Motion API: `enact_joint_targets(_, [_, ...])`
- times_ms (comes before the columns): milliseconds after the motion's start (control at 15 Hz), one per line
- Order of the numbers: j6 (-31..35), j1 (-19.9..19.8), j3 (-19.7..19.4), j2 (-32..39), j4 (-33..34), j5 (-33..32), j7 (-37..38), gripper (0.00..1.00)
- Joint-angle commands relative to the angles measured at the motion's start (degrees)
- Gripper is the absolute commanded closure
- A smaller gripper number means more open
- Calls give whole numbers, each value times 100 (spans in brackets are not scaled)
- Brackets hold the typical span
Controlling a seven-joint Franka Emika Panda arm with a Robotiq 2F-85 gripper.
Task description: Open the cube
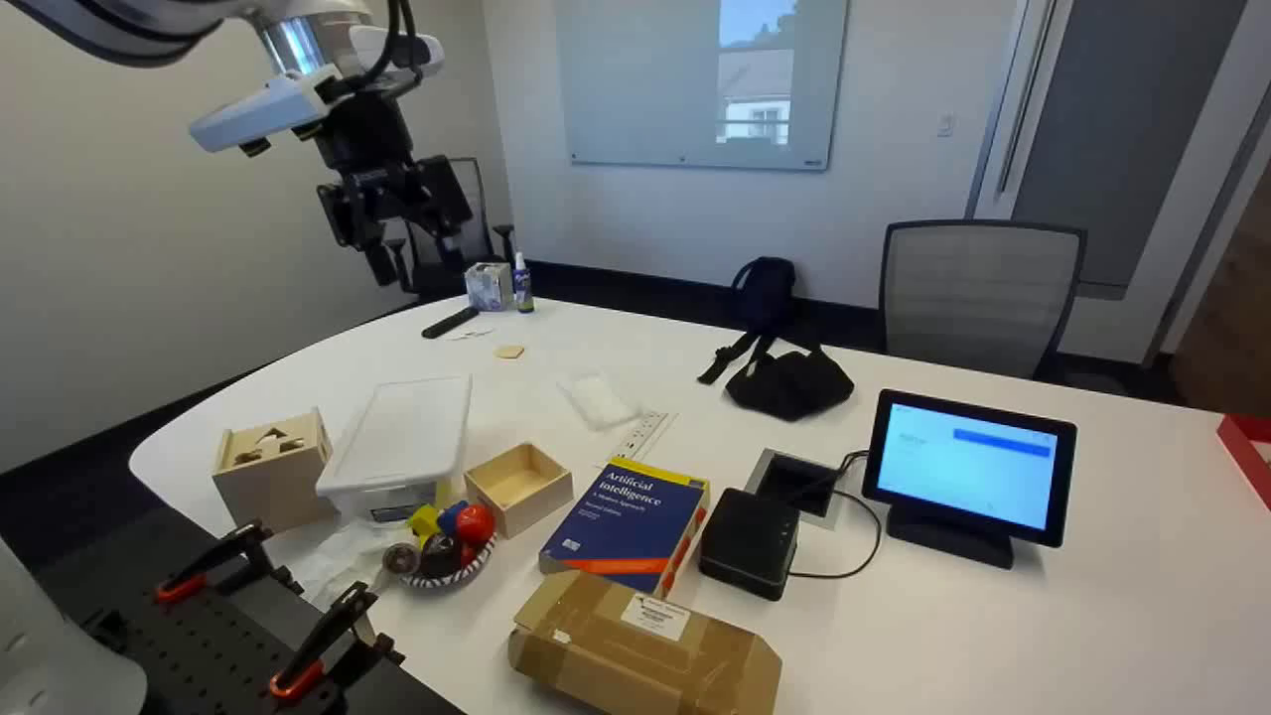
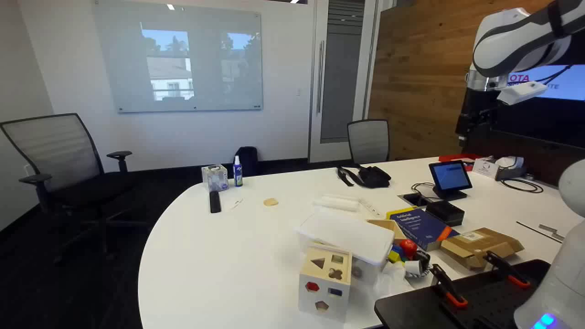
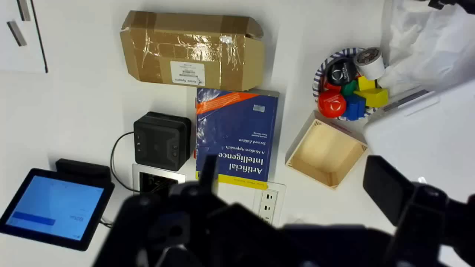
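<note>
The cube point(image 1: 273, 472) is a light wooden block with shaped holes. It stands upright beside the white lidded container near the table edge in both exterior views point(image 2: 324, 285). Its top panel with cut-outs is in place, and something red shows through a side hole. The cube is out of view in the wrist view. My gripper point(image 1: 417, 260) is high above the table, well away from the cube. In the wrist view, the gripper point(image 3: 293, 172) has its fingers wide apart with nothing between them. It also shows in an exterior view point(image 2: 464, 128), seen edge-on.
The white container point(image 1: 402, 427) stands against the cube's side. An open wooden box point(image 3: 328, 152), a striped bowl point(image 3: 318, 79) of coloured blocks, a blue book point(image 3: 235, 129), a cardboard box point(image 3: 193, 48), and a black device point(image 3: 161, 141) lie nearby. Clamps point(image 1: 328, 645) rise at the robot's base.
</note>
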Motion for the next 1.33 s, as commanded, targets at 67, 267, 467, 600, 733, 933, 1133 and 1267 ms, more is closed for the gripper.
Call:
enact_joint_targets(67, [-19,19,-14,-1,11,-7,8,0])
enact_joint_targets(267, [136,120,-15,119,39,38,-75,0])
enact_joint_targets(467, [899,692,101,686,175,314,-376,0])
enact_joint_targets(600, [1503,1132,224,1123,274,616,-519,0])
enact_joint_targets(733, [2060,1553,339,1599,402,957,-761,0])
enact_joint_targets(933, [2857,2198,542,2343,630,1665,-1250,0])
enact_joint_targets(1133, [3382,2773,706,3026,840,2737,-2223,0])
enact_joint_targets(1267, [3410,2953,961,3388,954,3523,-2946,0])
